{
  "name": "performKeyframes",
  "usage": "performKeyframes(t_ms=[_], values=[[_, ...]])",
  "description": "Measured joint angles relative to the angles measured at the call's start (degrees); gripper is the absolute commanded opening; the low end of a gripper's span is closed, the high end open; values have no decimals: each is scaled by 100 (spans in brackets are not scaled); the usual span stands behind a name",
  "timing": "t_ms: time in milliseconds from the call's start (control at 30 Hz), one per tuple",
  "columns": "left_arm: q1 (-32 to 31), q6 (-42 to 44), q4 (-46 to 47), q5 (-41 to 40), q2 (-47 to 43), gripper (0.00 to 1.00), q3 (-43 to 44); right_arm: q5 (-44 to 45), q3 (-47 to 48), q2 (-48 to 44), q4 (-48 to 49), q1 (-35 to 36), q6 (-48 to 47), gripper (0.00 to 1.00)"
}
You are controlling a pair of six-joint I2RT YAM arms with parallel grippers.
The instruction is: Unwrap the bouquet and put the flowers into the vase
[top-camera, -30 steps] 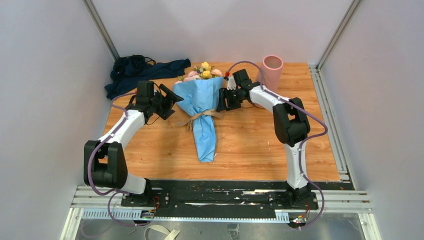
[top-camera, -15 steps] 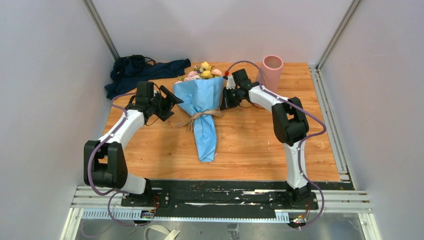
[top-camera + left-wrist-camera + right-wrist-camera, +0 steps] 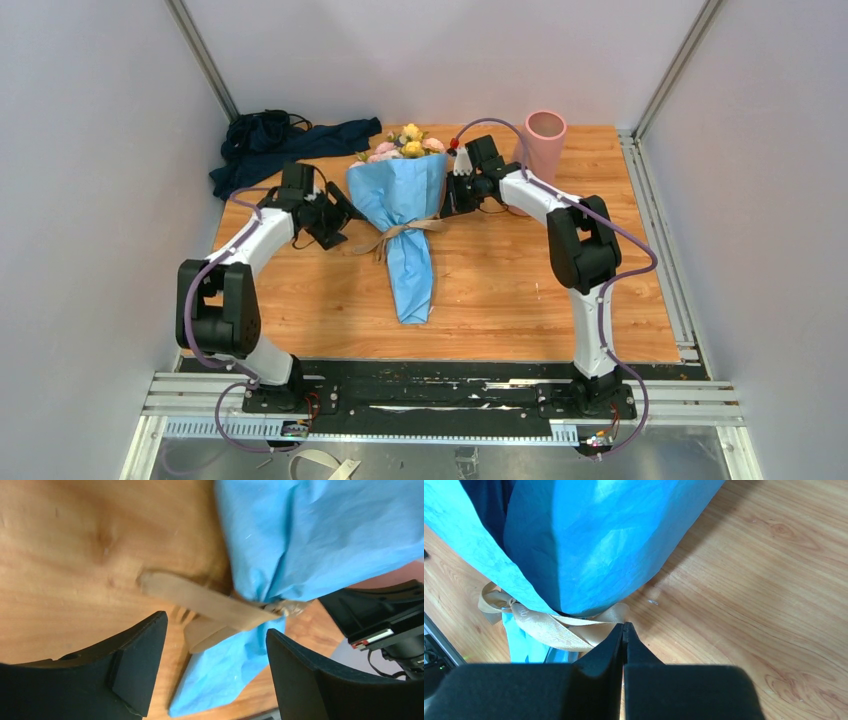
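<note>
Untying step: right hand (image 3: pixel 624 626) pinched shut at the ribbon (image 3: pixel 549 627) loop, grip unclear; left hand (image 3: pixel 216 626) wide over its tail. Next: close, then pull both ends apart.

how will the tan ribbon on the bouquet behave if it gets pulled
The ribbon is probably floppy: its tails lie flat and curl on the table. It likely weighs almost nothing. Since it cinches the blue wrap, a pull may drag the whole bouquet along.
</note>
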Motion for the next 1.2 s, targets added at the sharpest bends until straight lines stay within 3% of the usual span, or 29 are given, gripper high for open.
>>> performKeyframes(t_ms=[133,467,633,767,1200], values=[[-24,-887,149,199,-208,77,-833,-4,4,0,-4,0,-2,0],[-153,-2938,715,-109,-1244,73,-1698,-26,-2,0,-39,0,-4,0],[-168,-3615,1368,-203,-1117,71,-2129,-37,-98,-15,-63,0,-17,0],[-227,-3995,1591,-319,-992,64,-2389,-42,-157,-15,-133,-2,-52,0],[-345,-4328,2568,-389,-289,67,-2492,-63,-299,-181,-282,-7,-111,0]])
